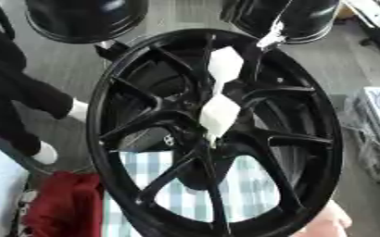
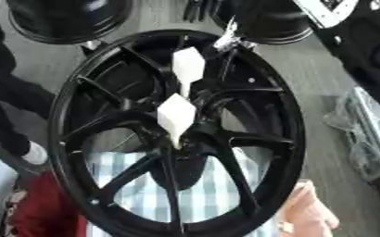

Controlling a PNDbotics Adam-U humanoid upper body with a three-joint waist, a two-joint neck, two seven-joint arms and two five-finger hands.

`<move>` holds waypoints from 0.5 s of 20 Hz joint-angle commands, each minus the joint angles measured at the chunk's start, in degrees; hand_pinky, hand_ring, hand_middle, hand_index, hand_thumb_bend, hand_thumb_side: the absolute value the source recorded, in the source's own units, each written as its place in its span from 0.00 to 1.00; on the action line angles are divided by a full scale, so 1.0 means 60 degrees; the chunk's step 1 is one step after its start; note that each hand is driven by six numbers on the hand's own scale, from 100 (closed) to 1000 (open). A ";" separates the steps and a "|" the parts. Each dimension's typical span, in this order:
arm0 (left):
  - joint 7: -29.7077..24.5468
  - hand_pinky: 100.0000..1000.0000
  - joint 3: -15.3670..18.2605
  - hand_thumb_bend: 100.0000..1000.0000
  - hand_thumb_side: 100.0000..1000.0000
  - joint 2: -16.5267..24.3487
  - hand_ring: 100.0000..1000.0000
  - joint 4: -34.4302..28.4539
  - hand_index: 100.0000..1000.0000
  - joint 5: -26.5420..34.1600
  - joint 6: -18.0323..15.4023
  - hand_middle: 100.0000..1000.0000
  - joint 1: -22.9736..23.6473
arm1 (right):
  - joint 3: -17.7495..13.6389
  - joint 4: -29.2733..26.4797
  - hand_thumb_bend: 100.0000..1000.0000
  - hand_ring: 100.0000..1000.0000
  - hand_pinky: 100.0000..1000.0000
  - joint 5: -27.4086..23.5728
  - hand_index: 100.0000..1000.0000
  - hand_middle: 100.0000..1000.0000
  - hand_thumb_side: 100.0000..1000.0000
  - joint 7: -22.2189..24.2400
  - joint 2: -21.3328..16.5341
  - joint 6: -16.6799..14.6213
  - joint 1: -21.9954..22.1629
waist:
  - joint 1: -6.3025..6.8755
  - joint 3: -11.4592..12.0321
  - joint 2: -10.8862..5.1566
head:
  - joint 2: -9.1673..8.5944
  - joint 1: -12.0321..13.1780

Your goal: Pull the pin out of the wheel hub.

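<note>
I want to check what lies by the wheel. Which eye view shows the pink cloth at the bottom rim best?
The right eye view: the pink cloth shows more fully beside the wheel rim. The left eye view catches only a smaller part at its lower edge.

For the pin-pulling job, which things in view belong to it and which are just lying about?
Part of the job:
black wheel
white pin pieces at its hub

Lying about:
red cloth
pink cloth
checked cloth
two dark round things beyond
clear plastic, right
</note>
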 commanded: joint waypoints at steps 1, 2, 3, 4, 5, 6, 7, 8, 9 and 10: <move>-0.0034 0.69 0.0013 0.20 0.54 0.0247 0.76 -0.0112 0.72 0.0005 -0.0014 0.67 -0.0101 | 0.0107 -0.0515 0.46 0.80 0.80 -0.0489 0.83 0.75 0.40 0.0587 -0.0211 -0.0282 -0.0146 | 0.0054 0.0022 -0.0166 | -0.0003 -0.0027; -0.0032 0.69 0.0015 0.20 0.54 0.0246 0.76 -0.0112 0.72 0.0005 -0.0015 0.67 -0.0103 | 0.0144 -0.0657 0.47 0.79 0.80 -0.0598 0.83 0.75 0.39 0.0587 -0.0230 -0.0168 -0.0144 | 0.0054 0.0027 -0.0167 | -0.0012 -0.0026; -0.0030 0.69 0.0017 0.20 0.54 0.0246 0.76 -0.0114 0.72 0.0007 -0.0016 0.67 -0.0108 | 0.0181 -0.0797 0.47 0.79 0.79 -0.0688 0.83 0.75 0.39 0.0587 -0.0248 -0.0048 -0.0135 | 0.0055 0.0034 -0.0167 | -0.0016 -0.0023; -0.0029 0.69 0.0017 0.20 0.54 0.0245 0.76 -0.0117 0.72 0.0008 -0.0018 0.67 -0.0113 | 0.0220 -0.0927 0.48 0.80 0.79 -0.0754 0.83 0.75 0.39 0.0587 -0.0264 0.0073 -0.0122 | 0.0058 0.0042 -0.0167 | -0.0023 -0.0024; -0.0031 0.69 0.0015 0.20 0.54 0.0242 0.76 -0.0119 0.72 0.0010 -0.0019 0.67 -0.0117 | 0.0252 -0.1046 0.49 0.80 0.79 -0.0801 0.83 0.75 0.39 0.0587 -0.0276 0.0192 -0.0110 | 0.0064 0.0049 -0.0168 | -0.0037 -0.0030; -0.0033 0.69 0.0014 0.20 0.54 0.0238 0.76 -0.0119 0.72 0.0011 -0.0019 0.67 -0.0117 | 0.0275 -0.1154 0.50 0.80 0.79 -0.0842 0.84 0.75 0.39 0.0587 -0.0287 0.0302 -0.0098 | 0.0069 0.0055 -0.0168 | -0.0055 -0.0032; -0.0034 0.69 0.0014 0.20 0.54 0.0233 0.76 -0.0118 0.72 0.0013 -0.0018 0.67 -0.0114 | 0.0296 -0.1278 0.51 0.80 0.79 -0.0887 0.84 0.75 0.38 0.0587 -0.0299 0.0413 -0.0085 | 0.0075 0.0059 -0.0168 | -0.0083 -0.0025; -0.0034 0.69 0.0014 0.20 0.54 0.0230 0.76 -0.0116 0.72 0.0016 -0.0017 0.67 -0.0111 | 0.0320 -0.1407 0.53 0.80 0.79 -0.0918 0.84 0.75 0.38 0.0587 -0.0314 0.0519 -0.0077 | 0.0079 0.0059 -0.0167 | -0.0102 -0.0012; -0.0036 0.69 0.0012 0.20 0.54 0.0228 0.76 -0.0114 0.72 0.0019 -0.0016 0.67 -0.0109 | 0.0343 -0.1535 0.53 0.79 0.79 -0.0926 0.84 0.75 0.38 0.0587 -0.0329 0.0613 -0.0074 | 0.0083 0.0057 -0.0166 | -0.0111 0.0003; -0.0041 0.69 0.0006 0.20 0.54 0.0223 0.76 -0.0113 0.72 0.0022 -0.0016 0.67 -0.0111 | 0.0360 -0.1644 0.54 0.79 0.79 -0.0919 0.84 0.75 0.38 0.0587 -0.0340 0.0695 -0.0071 | 0.0085 0.0055 -0.0165 | -0.0108 0.0011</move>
